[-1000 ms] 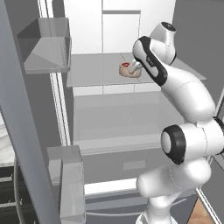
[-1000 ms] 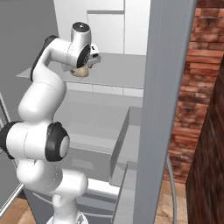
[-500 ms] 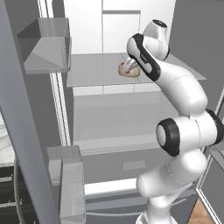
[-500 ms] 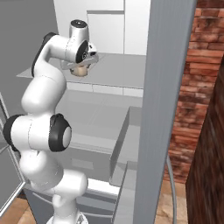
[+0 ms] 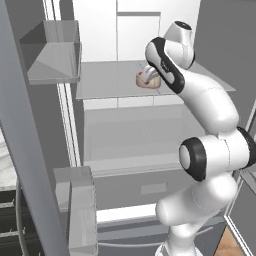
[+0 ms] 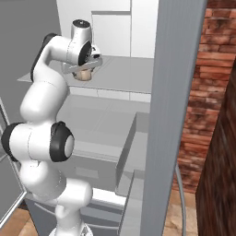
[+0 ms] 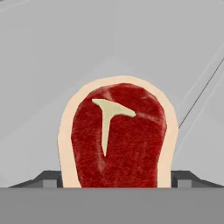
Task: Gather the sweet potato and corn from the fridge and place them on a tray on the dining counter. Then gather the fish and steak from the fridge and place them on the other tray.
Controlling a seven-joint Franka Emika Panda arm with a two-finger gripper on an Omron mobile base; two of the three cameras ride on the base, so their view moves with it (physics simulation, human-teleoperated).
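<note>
Inside the open fridge (image 5: 125, 150), the gripper (image 7: 117, 177) closes its fingers (image 7: 48, 178) around the steak (image 7: 118, 138) lying on an upper shelf (image 5: 107, 82), apparently gripping it, though it is not yet lifted and its tray on the dining counter awaits.

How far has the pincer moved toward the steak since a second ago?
Yes, it moved: the pincer has gone left and deeper in over the steak on the fridge shelf, its fingers now on either side of the meat.
</note>
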